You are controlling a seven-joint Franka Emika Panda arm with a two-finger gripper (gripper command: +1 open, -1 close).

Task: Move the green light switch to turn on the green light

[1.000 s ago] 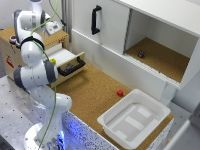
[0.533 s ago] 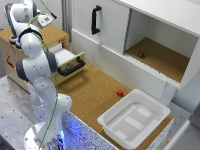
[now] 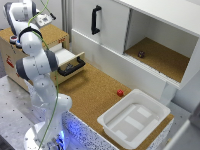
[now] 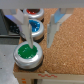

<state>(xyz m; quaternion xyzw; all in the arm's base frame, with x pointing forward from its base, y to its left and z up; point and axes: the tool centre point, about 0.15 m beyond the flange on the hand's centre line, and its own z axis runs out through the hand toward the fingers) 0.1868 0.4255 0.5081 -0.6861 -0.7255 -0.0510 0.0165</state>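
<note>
We see the white arm (image 3: pixel 36 65) bent over the wooden box (image 3: pixel 54 36), its gripper (image 4: pixel 39 36) spread wide and empty above the green light switch (image 4: pixel 27 54), nearest of three round buttons there.

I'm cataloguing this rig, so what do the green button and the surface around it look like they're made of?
The green button looks like glossy plastic, with a soft highlight on its cap, set in a metallic-looking silver ring. The surface beside it looks like cork: matte, speckled brown grain. The blur leaves both uncertain.
</note>
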